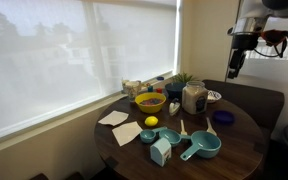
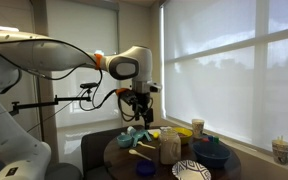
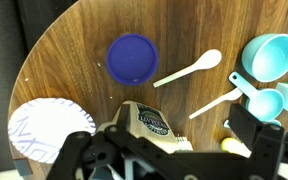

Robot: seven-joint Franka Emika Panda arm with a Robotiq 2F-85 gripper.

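White spoon (image 3: 189, 68) lies diag., bowl upper right.

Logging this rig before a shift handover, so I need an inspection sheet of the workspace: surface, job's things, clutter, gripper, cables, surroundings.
Surface: round dark wooden table, crowded.
Job's things: jar, upright, below the gripper, untouched.
Clutter: blue disc, white spoon, teal measuring cups, patterned paper plate, yellow bowl, lemon.
Gripper: gripper open, high above the table, holding nothing.
Cables: black cable hangs looped by the wrist.
Surroundings: window blinds lowered; dark bench behind the table.
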